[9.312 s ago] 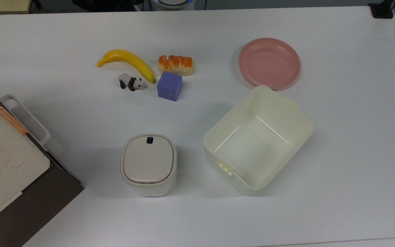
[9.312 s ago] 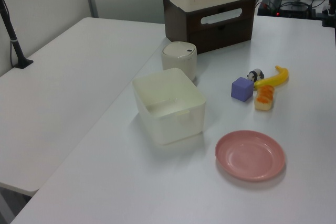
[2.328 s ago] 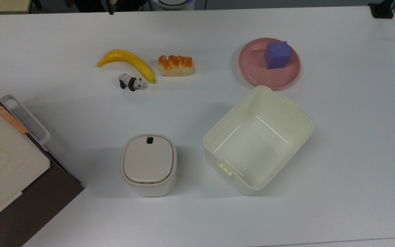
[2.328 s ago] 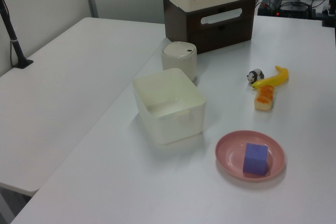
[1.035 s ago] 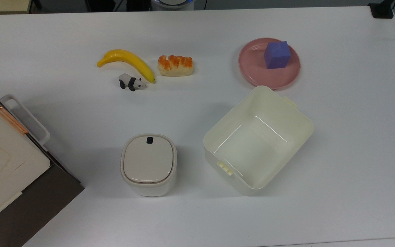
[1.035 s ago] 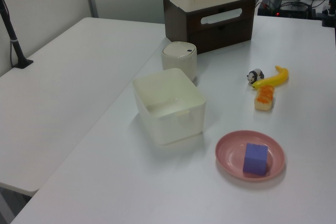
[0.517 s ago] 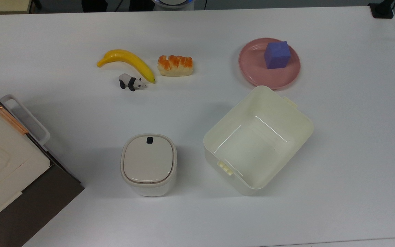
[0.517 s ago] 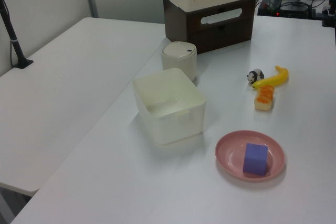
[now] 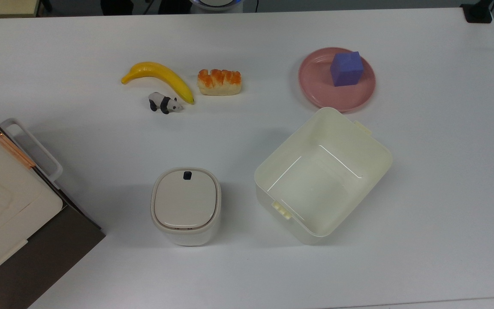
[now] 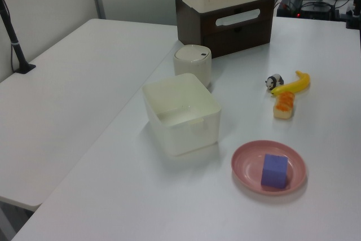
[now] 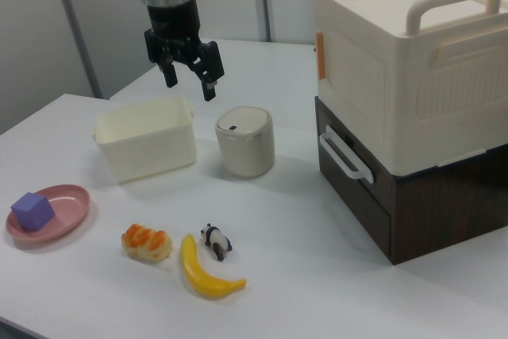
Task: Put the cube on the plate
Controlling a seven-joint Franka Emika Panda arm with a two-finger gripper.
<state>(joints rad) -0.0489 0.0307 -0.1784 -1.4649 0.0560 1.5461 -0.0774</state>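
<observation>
The cube sits on the plate, toward the rim on the top view's right, nothing touching it. The plate lies near the surface's far edge in the top view, its near rim just beside a corner of the tub. The end effector hangs in the right view with its fingers spread and nothing between them, high above the surface, well apart from the plate. Bare surface surrounds the plate on its other sides.
</observation>
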